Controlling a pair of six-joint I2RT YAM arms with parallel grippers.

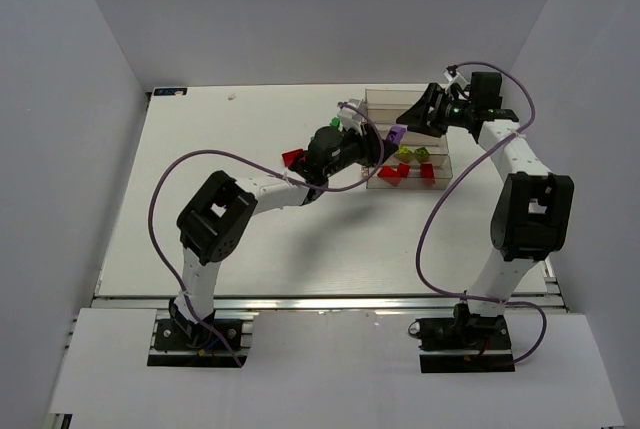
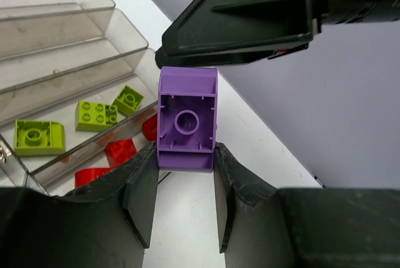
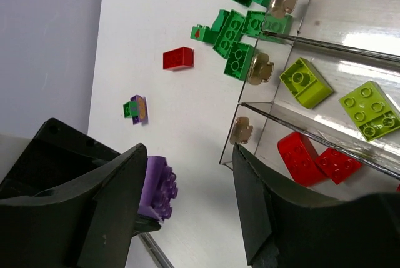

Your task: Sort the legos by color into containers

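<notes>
My left gripper [image 1: 387,139] is shut on a purple brick [image 1: 396,134], held by its sides at the fingertips [image 2: 185,155], hollow underside to the camera [image 2: 186,118]. My right gripper [image 1: 421,114] is open right over it. In the right wrist view the purple brick [image 3: 159,187] sits just inside one finger of the wide-open right gripper [image 3: 189,152]. The clear containers [image 1: 400,104] hold yellow-green bricks [image 2: 95,115] and red bricks [image 2: 120,151]. Several dark green bricks [image 3: 237,37] lie against the containers' end wall [image 3: 325,46].
A red brick [image 3: 178,58] lies loose on the white table, also seen from above [image 1: 292,157]. A small green and purple piece [image 3: 135,109] lies near it. The two upper bins [image 2: 62,49] look bare. Grey walls enclose the table.
</notes>
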